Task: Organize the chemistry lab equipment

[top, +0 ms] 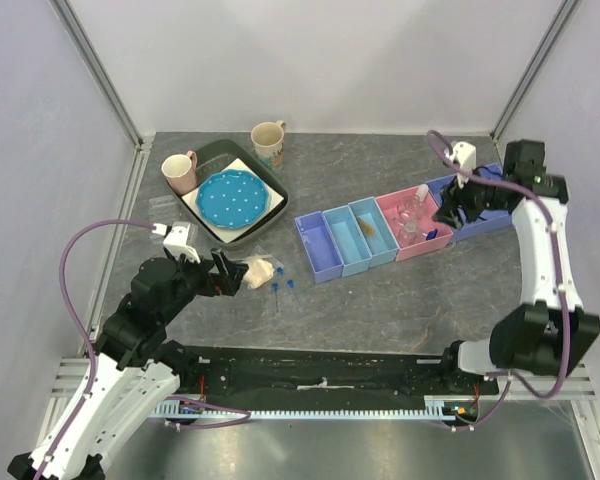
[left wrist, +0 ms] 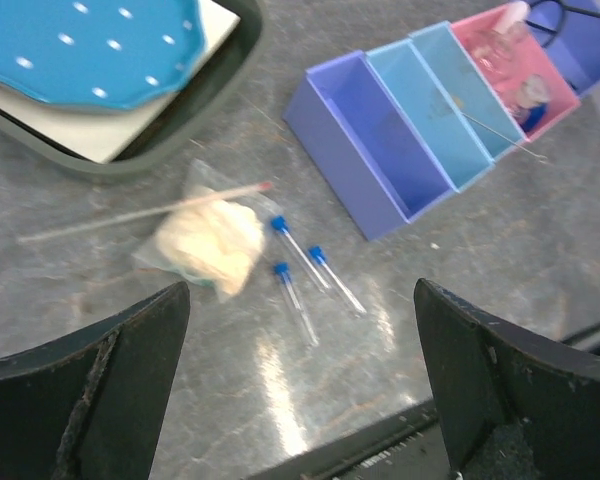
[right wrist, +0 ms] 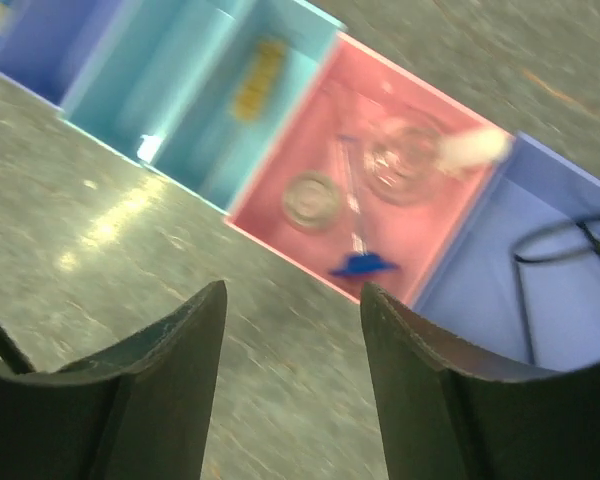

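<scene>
tabletop [top: 380, 300] has a row of bins [top: 342, 245] for sorting. right pincer [right wrist: 292, 295], wide apart, hangs by pink bin [right wrist: 420, 240]. left pincer [left wrist: 300, 292], apart too, faces bag [left wrist: 205, 245] & 3 loose tubes [left wrist: 332, 280], prob next grab.

Two white-shelled arms with black joints.
The left arm [top: 115, 405] and right arm [top: 546, 250] each carry a purple cable [top: 64, 270] and a white camera block [top: 177, 238] at the wrist; the fingers [left wrist: 100, 390] are matte black (scuffed grey along the edges).
</scene>
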Action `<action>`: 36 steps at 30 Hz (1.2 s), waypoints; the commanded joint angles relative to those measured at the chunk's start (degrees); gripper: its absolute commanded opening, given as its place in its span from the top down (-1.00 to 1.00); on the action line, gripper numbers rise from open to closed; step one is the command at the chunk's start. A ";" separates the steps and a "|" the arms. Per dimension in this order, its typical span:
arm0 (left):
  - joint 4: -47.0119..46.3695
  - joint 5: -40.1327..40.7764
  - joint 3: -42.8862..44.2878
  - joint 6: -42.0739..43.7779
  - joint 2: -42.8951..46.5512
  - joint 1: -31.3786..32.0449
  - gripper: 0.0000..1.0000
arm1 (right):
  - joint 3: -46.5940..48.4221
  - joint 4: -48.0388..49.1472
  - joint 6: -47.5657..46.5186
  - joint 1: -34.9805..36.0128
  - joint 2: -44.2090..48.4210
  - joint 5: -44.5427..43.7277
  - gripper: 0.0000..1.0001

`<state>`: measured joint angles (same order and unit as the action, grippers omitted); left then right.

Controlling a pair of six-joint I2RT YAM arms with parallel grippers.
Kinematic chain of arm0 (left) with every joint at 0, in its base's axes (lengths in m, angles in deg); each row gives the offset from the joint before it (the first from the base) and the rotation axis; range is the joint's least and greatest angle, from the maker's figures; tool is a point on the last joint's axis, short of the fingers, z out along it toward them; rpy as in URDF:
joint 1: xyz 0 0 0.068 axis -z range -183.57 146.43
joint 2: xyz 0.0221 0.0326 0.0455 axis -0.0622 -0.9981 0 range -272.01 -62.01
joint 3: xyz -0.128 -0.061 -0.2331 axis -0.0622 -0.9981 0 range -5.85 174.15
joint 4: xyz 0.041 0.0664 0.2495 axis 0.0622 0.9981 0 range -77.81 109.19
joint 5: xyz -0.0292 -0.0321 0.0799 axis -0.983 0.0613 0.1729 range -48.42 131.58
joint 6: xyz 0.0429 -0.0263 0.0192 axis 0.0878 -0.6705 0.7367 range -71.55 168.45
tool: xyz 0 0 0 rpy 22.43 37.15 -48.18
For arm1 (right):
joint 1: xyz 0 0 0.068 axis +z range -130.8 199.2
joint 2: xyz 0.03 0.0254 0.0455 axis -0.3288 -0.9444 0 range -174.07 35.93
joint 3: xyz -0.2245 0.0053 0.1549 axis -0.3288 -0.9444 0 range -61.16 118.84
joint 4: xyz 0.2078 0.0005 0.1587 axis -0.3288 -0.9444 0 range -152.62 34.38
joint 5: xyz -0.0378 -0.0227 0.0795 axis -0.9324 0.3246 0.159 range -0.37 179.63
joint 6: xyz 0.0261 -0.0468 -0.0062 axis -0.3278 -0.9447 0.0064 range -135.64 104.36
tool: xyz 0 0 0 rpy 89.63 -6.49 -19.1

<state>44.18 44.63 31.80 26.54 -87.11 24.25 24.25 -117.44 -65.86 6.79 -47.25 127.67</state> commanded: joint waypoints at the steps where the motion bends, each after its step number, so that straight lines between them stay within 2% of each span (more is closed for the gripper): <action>1: 2.20 -8.83 1.90 -10.51 0.76 -0.13 -0.98 | -16.27 17.32 12.04 0.36 10.38 21.52 -0.34; 4: 3.60 -11.56 2.16 -14.47 -0.03 -0.13 -0.97 | -23.41 24.37 16.28 0.36 15.32 27.43 -0.46; 14: 5.71 -15.71 2.87 -20.45 -11.27 -0.13 -0.78 | -32.49 25.00 13.84 0.19 14.71 32.54 -0.57; 27: 8.27 -9.21 8.14 -16.59 -27.80 1.54 -0.63 | -32.76 24.65 13.13 0.10 13.04 30.25 -0.57; 36: 9.14 0.63 13.76 -17.46 -40.45 10.50 -0.57 | -32.23 23.94 12.60 0.10 11.90 31.04 -0.57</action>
<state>52.85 39.02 41.31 8.64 -123.94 31.63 -9.67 -94.69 -51.39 7.03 -34.57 156.65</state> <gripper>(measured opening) 0.790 0.786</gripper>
